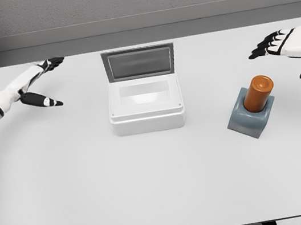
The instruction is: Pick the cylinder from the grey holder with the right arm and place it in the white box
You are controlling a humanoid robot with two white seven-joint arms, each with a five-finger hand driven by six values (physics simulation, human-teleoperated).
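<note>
Reaching not yet begun: right hand [293, 48] hovers above and beyond the cylinder [258, 93], fingers spread, holding nothing. Smooth orange cylinder stands upright in its blocky grey holder [249, 116], well right of the glossy white box [146, 106], lid up. Next: descend, wrap fingers around it.

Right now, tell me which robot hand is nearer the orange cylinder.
The right robot hand, open just above and right of the orange cylinder in its grey holder; the left robot hand is across the table.
</note>
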